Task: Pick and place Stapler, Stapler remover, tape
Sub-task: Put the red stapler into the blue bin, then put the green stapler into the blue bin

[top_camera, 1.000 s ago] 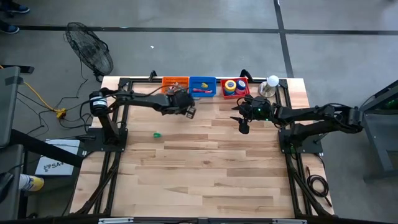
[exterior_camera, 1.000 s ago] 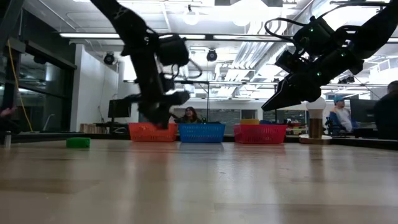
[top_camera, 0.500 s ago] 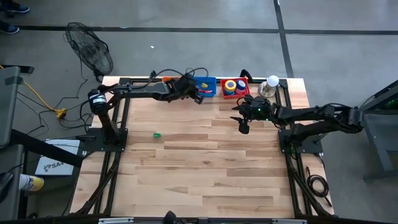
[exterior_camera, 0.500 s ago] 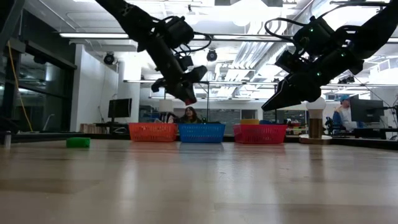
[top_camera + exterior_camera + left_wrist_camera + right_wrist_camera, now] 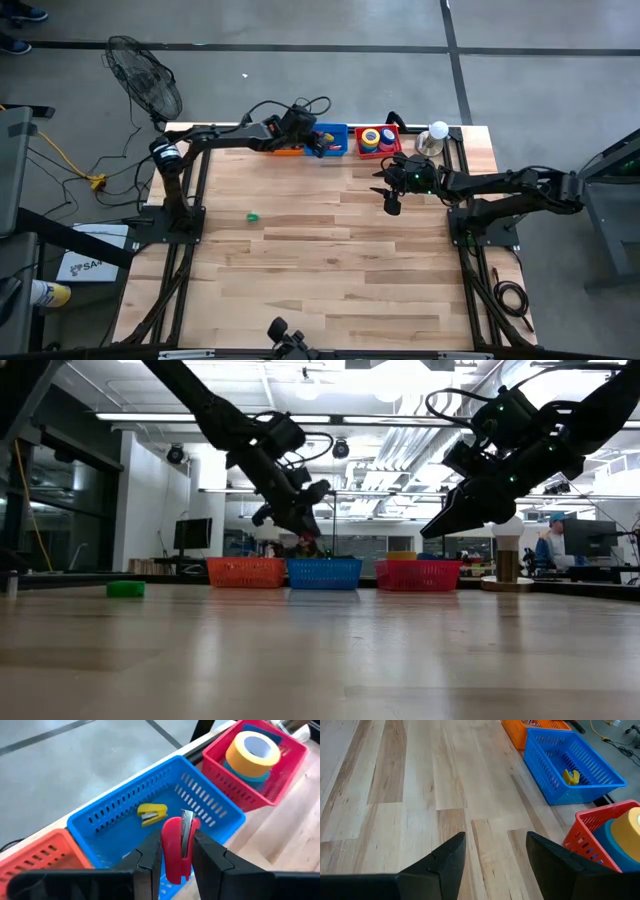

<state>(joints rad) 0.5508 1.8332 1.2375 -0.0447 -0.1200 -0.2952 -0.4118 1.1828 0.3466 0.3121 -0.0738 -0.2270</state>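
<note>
- Your left gripper [image 5: 176, 851] hangs over the blue basket [image 5: 112, 812], its fingers pressed against the two sides of a red staple remover [image 5: 178, 845], so the piece is lifted clear of the table and, by the look of it, lined up for a drop
- A yellow staple remover [image 5: 152, 813] already lies on that basket's floor, which suggests this is the right bin for the red one
- The baskets sit in a row along the far edge of the table [image 5: 330, 260]: the orange basket [image 5: 245, 571], the blue one, then the red basket [image 5: 262, 785]
- The tape [image 5: 253, 750] is stacked in the red basket, a yellow roll on top of a blue one; the other rolls you cannot make out clearly
- A small green object [image 5: 253, 215] lies alone on the table, well apart from the baskets; what it is you cannot tell
- Your right gripper [image 5: 495, 855] waits above bare wood near the red basket, fingers half open and holding nothing
</note>
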